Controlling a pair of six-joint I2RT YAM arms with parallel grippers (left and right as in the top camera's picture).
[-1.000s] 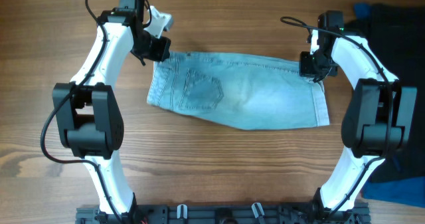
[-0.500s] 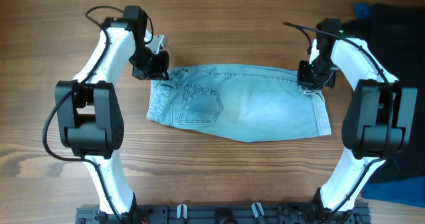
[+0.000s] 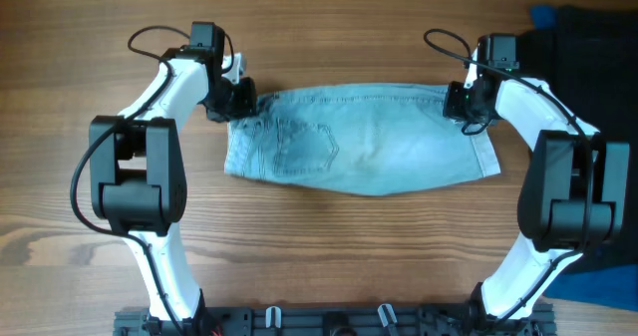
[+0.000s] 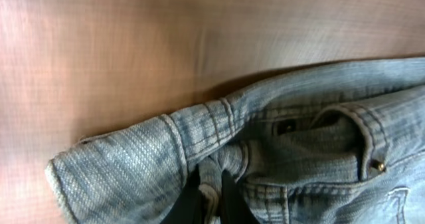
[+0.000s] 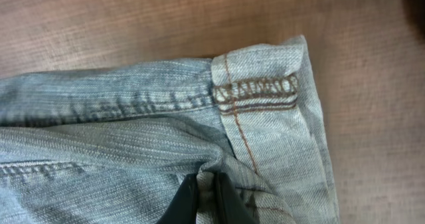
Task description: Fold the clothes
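Note:
The light blue denim shorts [image 3: 369, 142] lie folded in half across the middle of the wooden table, back pocket [image 3: 304, 147] facing up at the left, cuffed hem [image 3: 486, 157] at the right. My left gripper [image 3: 242, 99] is shut on a pinch of the waistband at the shorts' upper left corner; the wrist view shows denim bunched between its black fingers [image 4: 211, 191]. My right gripper [image 3: 461, 105] is shut on the upper right corner by the cuffed hem [image 5: 262, 91], with a fold of denim squeezed between its fingers [image 5: 204, 187].
A black garment [image 3: 588, 47] and a dark blue cloth [image 3: 543, 15] lie at the right edge of the table, close behind the right arm. Bare wood [image 3: 329, 236] surrounds the shorts on the other sides.
Both grippers have kept their hold, and the left one has shifted the shorts. The left gripper moved toward me, the right one hardly at all, so the top edge now lies straighter and level.

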